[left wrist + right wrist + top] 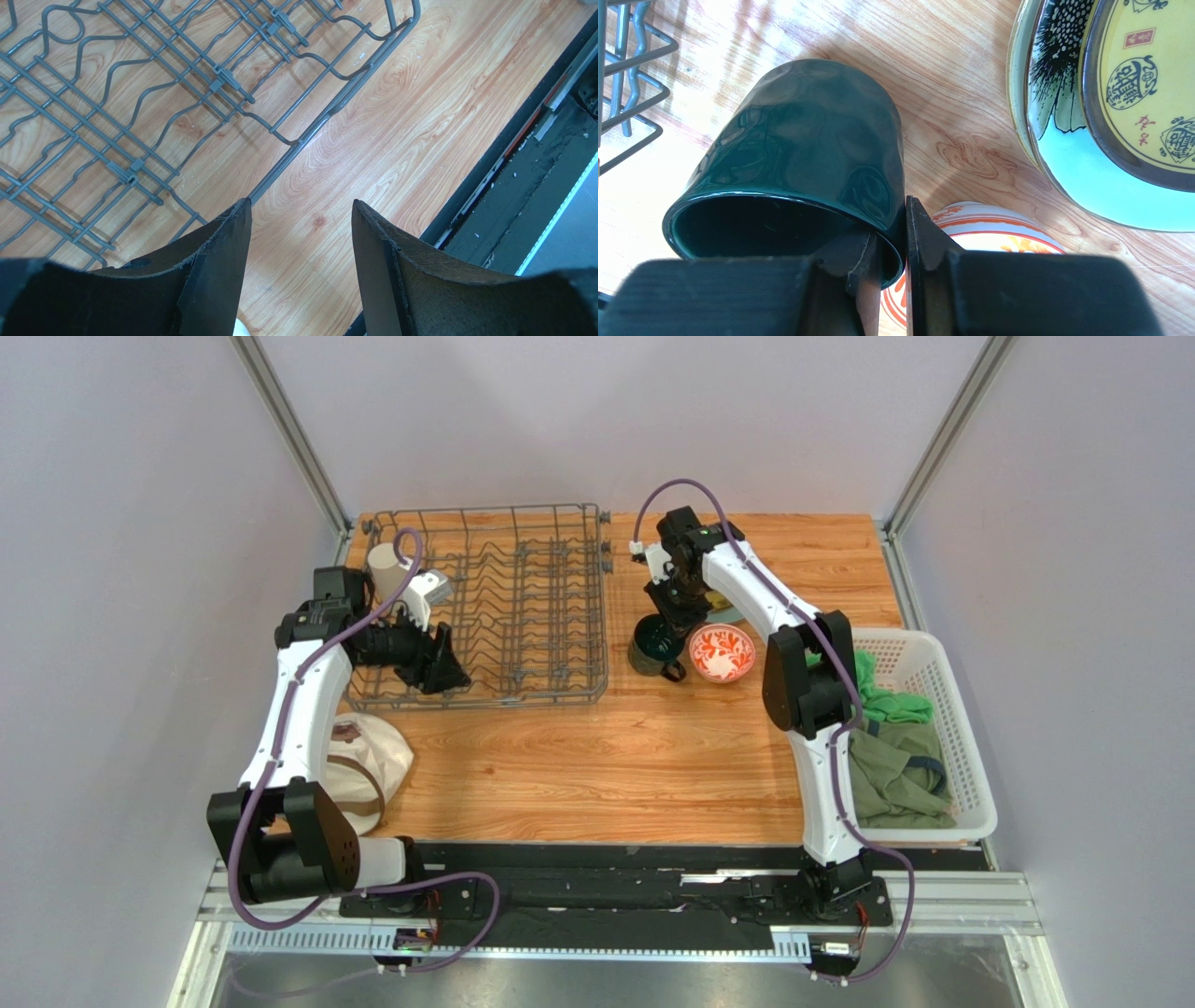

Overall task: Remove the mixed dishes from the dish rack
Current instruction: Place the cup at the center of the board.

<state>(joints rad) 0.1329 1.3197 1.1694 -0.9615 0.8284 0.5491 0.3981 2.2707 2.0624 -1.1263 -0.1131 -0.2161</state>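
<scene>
The step in hand looks like the setting-down of the mug (808, 140). The right hand (891, 224) pinches its wall near the rim, one finger inside and one outside, and the mug is already out of the rack (491, 703). It sits low over the desk (631, 770), just right of the rack and close beside the bowl (723, 653). The wrist view shows it tilted, and I cannot tell whether its base touches the wood. Two stacked plates (1144, 84) lie near on the far side. The next move, I judge, calls for bringing the mug upright, resting it clear of the bowl, then spreading the fingers and lifting straight off. The left hand (300, 210) hangs wide and holds nothing over the rack's near edge. One cup (382, 571) stands in the far left corner of the rack, likely its next job.
</scene>
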